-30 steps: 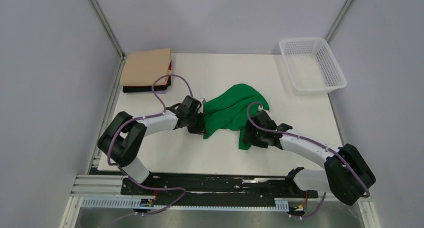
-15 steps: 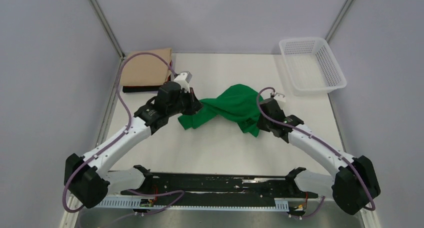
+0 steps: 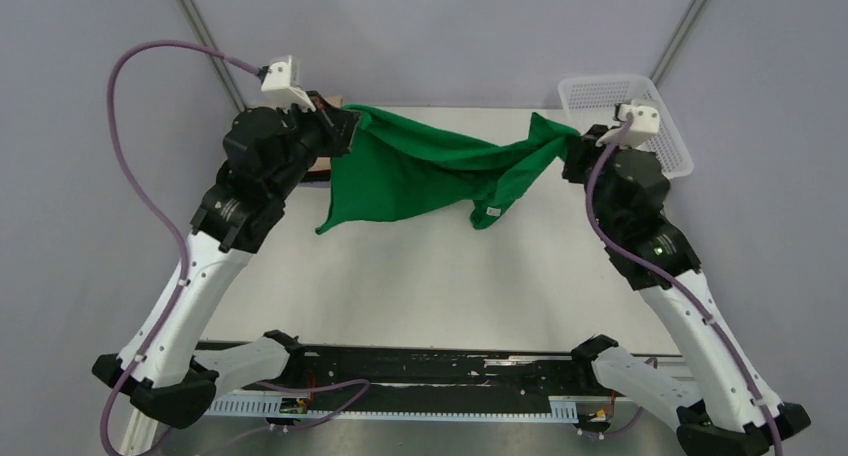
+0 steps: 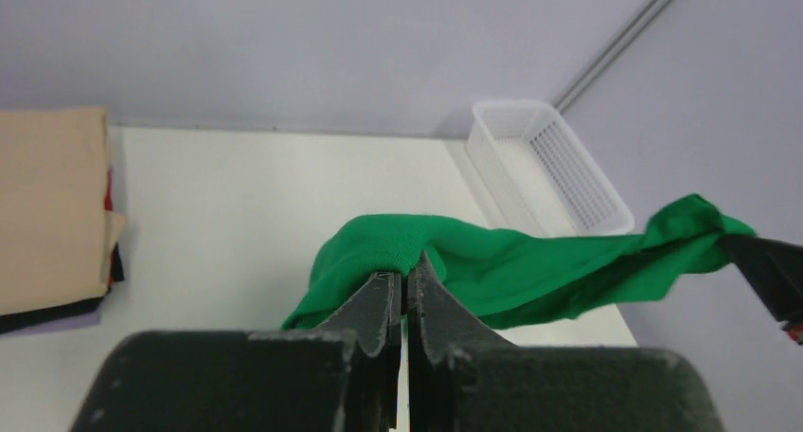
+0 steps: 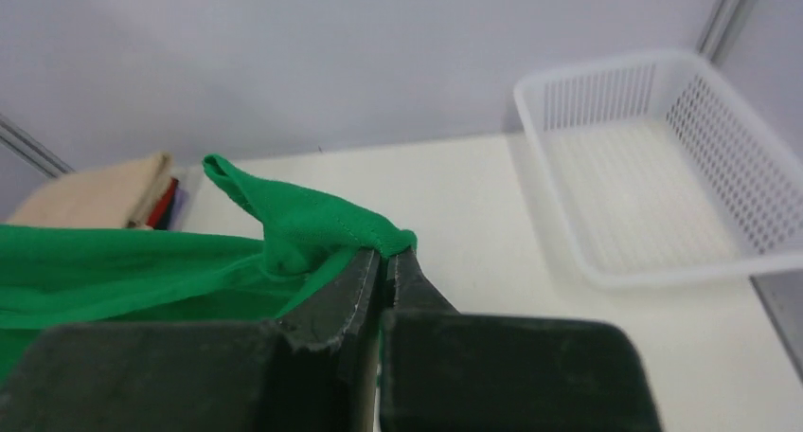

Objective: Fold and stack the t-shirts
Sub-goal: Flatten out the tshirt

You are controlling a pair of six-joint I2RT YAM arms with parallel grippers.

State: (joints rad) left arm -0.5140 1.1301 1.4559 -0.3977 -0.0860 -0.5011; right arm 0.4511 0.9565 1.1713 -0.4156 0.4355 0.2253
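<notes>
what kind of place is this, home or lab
Likely a robot lab cell: a white table boxed in by plain grey panels, two arms on a rail holding up a green shirt.

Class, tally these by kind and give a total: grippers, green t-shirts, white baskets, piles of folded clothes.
grippers: 2 (left gripper, right gripper)
green t-shirt: 1
white basket: 1
folded pile: 1
Total: 5
</notes>
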